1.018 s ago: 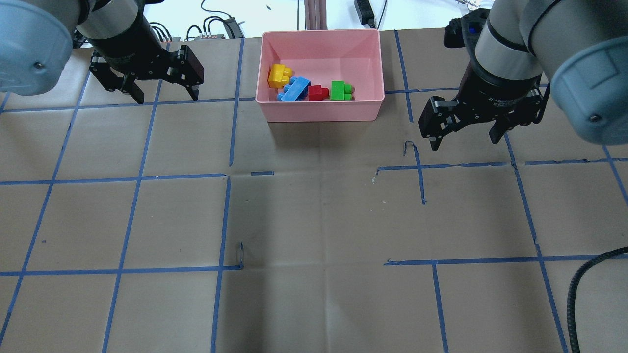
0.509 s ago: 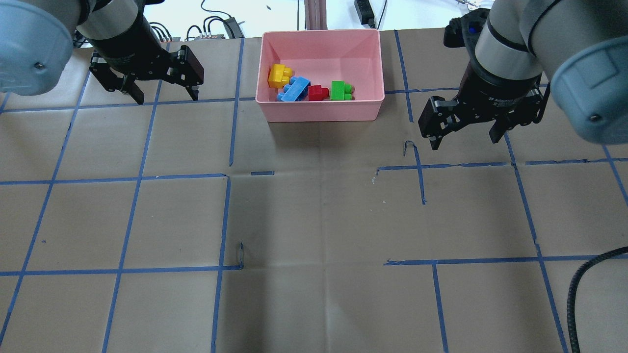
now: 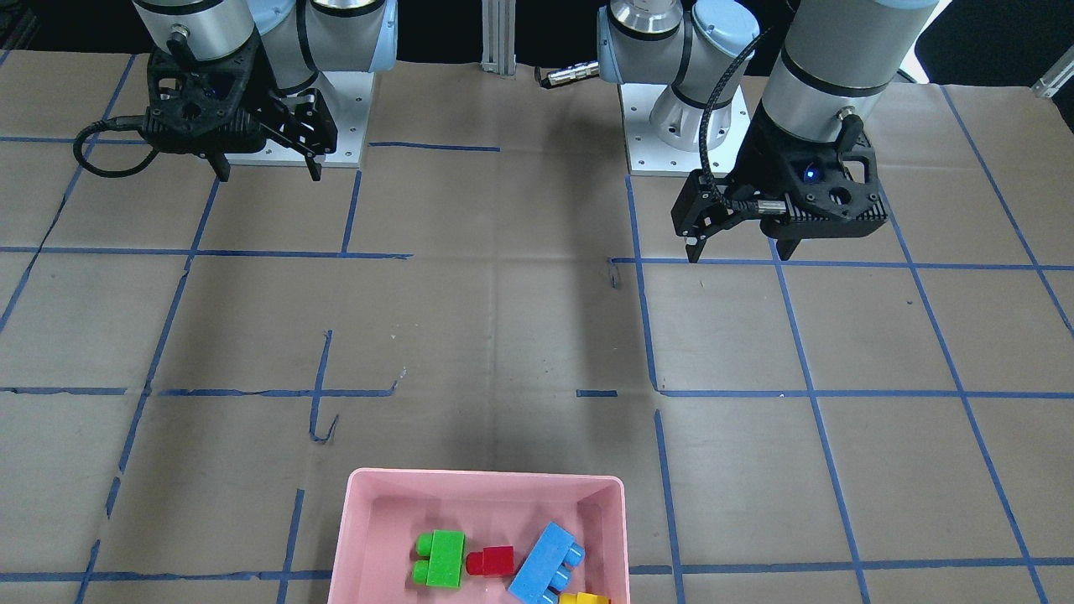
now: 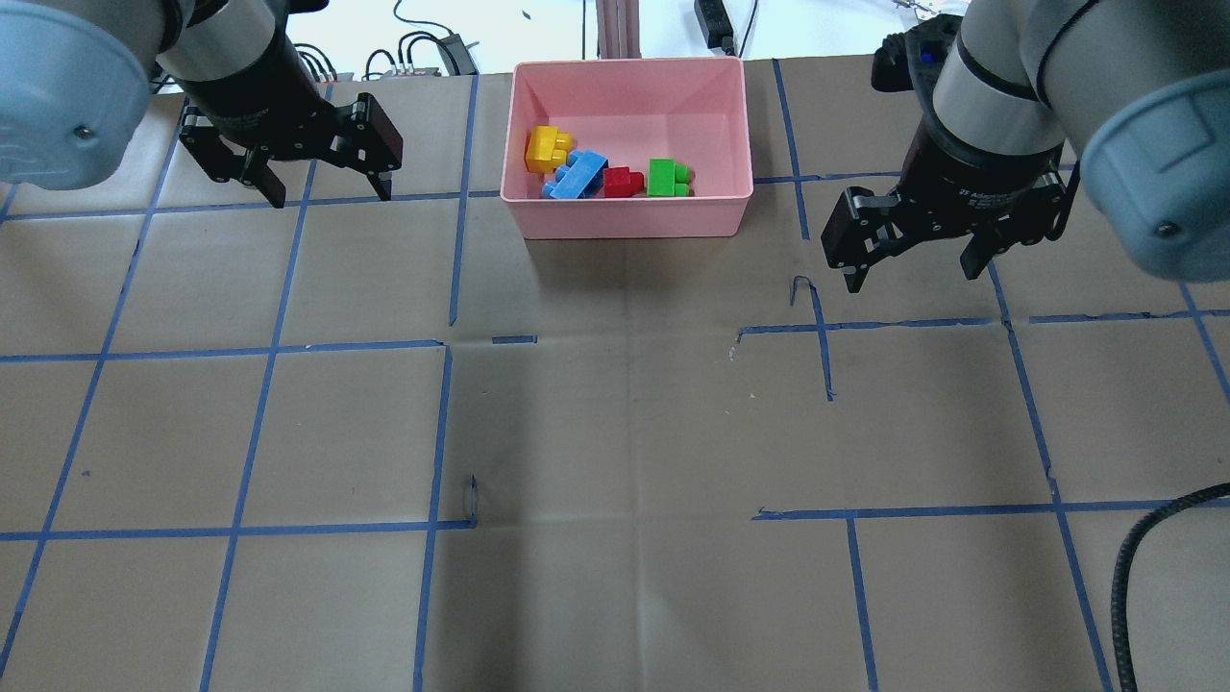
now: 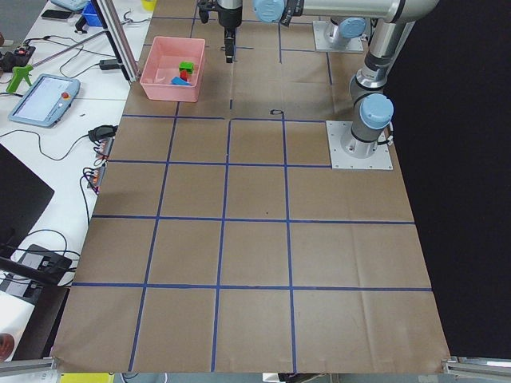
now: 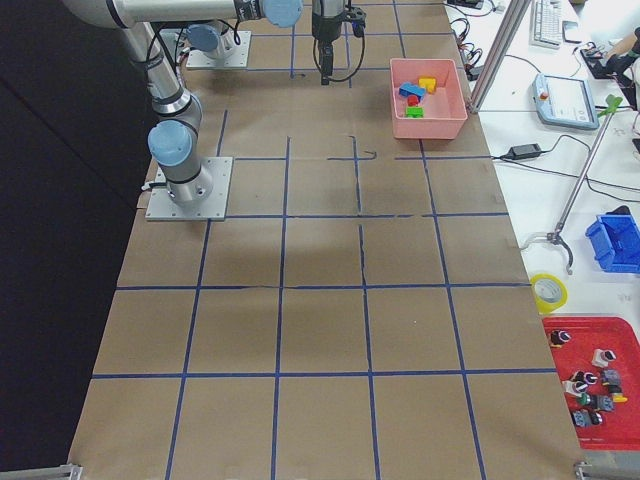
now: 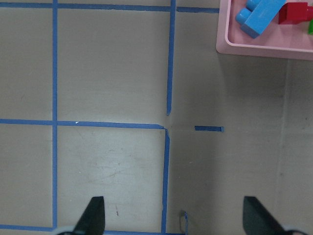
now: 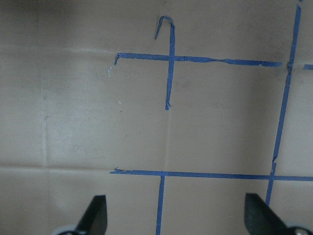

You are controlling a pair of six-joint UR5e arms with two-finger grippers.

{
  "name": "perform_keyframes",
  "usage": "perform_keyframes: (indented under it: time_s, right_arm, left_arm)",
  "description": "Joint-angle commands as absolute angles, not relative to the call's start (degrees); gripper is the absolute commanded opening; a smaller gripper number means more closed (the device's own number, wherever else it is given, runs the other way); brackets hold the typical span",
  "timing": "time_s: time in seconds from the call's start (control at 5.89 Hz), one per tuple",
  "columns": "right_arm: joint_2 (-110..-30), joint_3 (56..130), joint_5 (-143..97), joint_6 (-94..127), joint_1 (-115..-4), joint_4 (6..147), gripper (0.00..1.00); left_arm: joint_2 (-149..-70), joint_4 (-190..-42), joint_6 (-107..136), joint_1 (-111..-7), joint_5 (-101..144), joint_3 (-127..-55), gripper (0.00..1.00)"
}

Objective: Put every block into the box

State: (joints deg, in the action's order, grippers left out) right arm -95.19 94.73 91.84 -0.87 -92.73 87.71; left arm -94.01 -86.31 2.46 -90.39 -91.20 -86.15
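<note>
All four were in the pink box [image 4: 629,216]: yellow block [image 4: 546,147], blue block [image 4: 577,175], red block [image 4: 622,181] and green block [image 4: 667,178], bunched by the wall nearest the robot. The left gripper [image 4: 329,189] and right gripper [image 4: 910,277] hung spread wide, empty, flanking the box. The risk looked small: a careless sweep might clip the rim and spill them. The table [image 4: 615,432] wore brown paper gridded with blue tape. Cables and a tablet [image 5: 44,100] sat alongside.

A brown-papered table [image 4: 615,432] gridded with blue tape [image 4: 942,510], with a cluttered white bench [image 5: 56,152] alongside.
</note>
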Motion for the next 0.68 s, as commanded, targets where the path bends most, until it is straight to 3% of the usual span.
perform_keyframes:
  time_s: [0.0, 0.51]
  right_arm:
    - [-95.19, 94.75, 91.85, -0.97, -92.72, 87.71, 1.00]
    - [-95.27, 94.31, 92.29, -0.79, -92.72, 88.33, 1.00]
  left_arm:
    - [-94.04, -86.31, 2.46, -90.61, -91.14, -86.04, 0.99]
    - [-93.87, -86.31, 2.46, -90.62, -90.97, -86.04, 0.99]
